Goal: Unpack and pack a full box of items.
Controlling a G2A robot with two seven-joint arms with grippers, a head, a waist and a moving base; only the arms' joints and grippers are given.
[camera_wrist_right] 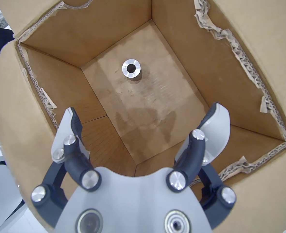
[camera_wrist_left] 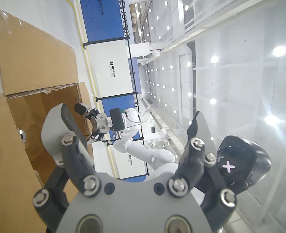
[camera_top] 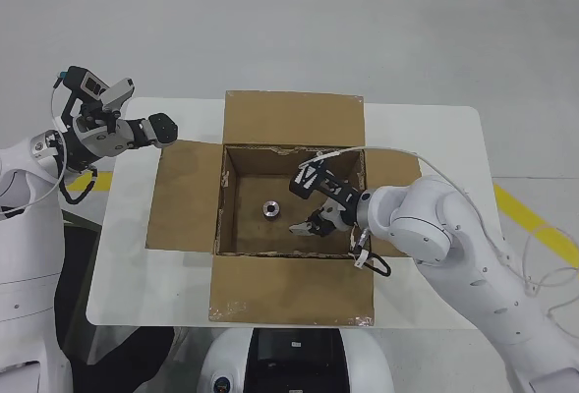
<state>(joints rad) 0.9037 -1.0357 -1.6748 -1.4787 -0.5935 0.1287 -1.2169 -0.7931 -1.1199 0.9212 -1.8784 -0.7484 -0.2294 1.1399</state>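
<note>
1 box [camera_top: 293, 119], 1 metal ring [camera_wrist_right: 131, 69] inside. Right tool [camera_wrist_right: 145, 110] over box, fingers apart, empty. Left tool [camera_wrist_left: 129, 112] beside box, open, empty.

The right gripper [camera_wrist_right: 144, 109] hangs over an open cardboard box [camera_wrist_right: 181, 49], in the foreground of the frame, its two grey fingers [camera_wrist_right: 220, 120] spread wide apart above the box's inside. Near the middle of the frame a short metal sleeve [camera_wrist_right: 131, 68] stands upright on the box floor, its round hole facing up, well apart from the fingers and touching no wall. The gripper's shadow falls on the floor between the sleeve and the gripper. The flaps [camera_wrist_right: 254, 13] are folded outward, and the rim shows ragged, torn corrugated edges [camera_wrist_right: 230, 39] along several sides.
</note>
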